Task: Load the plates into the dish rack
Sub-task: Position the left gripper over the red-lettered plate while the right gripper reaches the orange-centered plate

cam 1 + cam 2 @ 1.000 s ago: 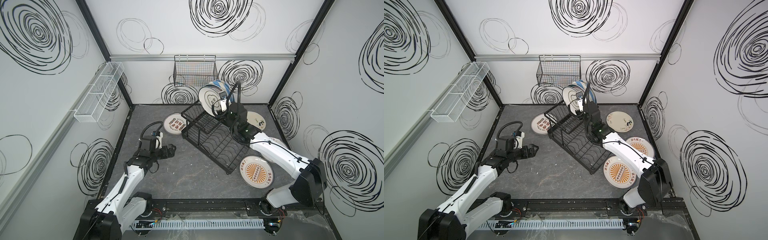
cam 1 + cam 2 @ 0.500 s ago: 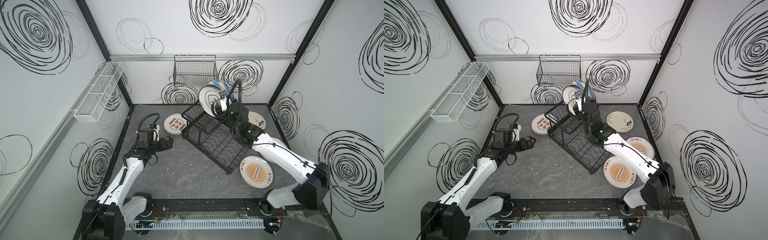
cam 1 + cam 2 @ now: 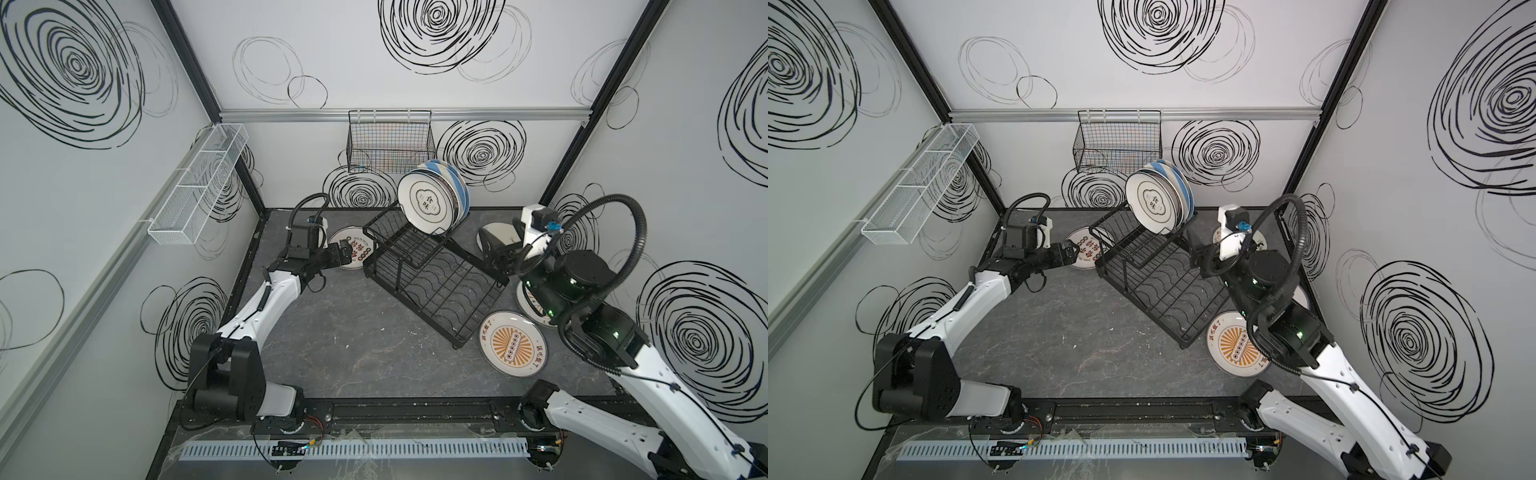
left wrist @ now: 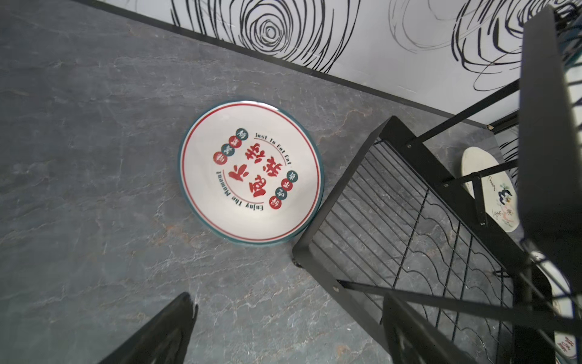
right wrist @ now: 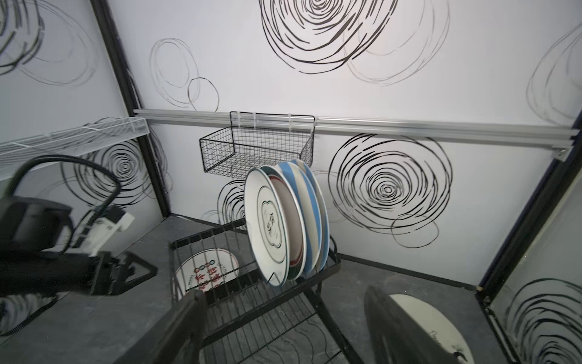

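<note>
Long white mesh basket [image 3: 195, 187] hangs on the left wall. Left gripper [image 4: 288, 299] hovers above the grey stone-look tabletop [image 3: 353, 345] with its two black fingers spread and nothing between them. It's near the round cream plate with red characters and a green rim [image 4: 252, 171] but not touching it. That plate lies flat just beside the left corner of the black wire two-tier dish rack [image 3: 432, 274]; can't tell if plate and rack touch. Rack stands diagonally mid-table. Black grid wall basket [image 3: 390, 143] hangs on the back wall above it. Four plates stand on edge in the slots at the far end of the rack's upper shelf, leaning slightly. White cloud-emblem plate [image 5: 267, 230] is in front, a cream plate with a red-and-green rim [image 5: 293, 227] sits behind it, then two blue-and-cream striped plates [image 5: 311, 201]. Right gripper [image 5: 285, 293] is off the rack's right side, jaws wide apart and empty, clear of the standing plates. It's high up and in front of the cream floral plate [image 5: 422, 318] lying flat near the back right corner. Orange sunburst plate [image 3: 513, 343] lies flat by the rack's near corner. A second sunburst plate [image 3: 527, 306] is mostly hidden under the right arm.
</note>
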Robot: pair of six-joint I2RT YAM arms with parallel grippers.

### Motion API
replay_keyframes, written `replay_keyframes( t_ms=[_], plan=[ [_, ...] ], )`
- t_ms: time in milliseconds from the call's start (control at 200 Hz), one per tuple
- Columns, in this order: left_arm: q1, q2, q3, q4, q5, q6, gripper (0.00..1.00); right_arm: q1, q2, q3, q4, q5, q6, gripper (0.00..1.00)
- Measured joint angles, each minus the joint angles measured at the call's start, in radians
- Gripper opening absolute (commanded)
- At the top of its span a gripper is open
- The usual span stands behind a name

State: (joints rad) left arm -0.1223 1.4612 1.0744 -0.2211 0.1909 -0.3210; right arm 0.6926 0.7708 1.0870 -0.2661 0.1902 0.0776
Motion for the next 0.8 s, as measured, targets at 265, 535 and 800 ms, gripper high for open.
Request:
replay_keyframes(
  t_ms=[265, 535, 800],
  plan=[
    [0.001, 0.253, 0.145, 0.061, -0.019, 0.054, 0.96, 0.021, -0.184, -0.235, -0.167, -0.109, 0.161, 0.84],
    [0.012, 0.491, 0.320, 0.035, -0.035, 0.094, 0.96, 0.021, -0.288, -0.239, -0.234, -0.092, 0.223, 0.88],
    [0.014, 0.626, 0.472, -0.027, -0.058, 0.124, 0.96, 0.021, -0.257, -0.269, -0.222, -0.118, 0.279, 0.90]
  ],
)
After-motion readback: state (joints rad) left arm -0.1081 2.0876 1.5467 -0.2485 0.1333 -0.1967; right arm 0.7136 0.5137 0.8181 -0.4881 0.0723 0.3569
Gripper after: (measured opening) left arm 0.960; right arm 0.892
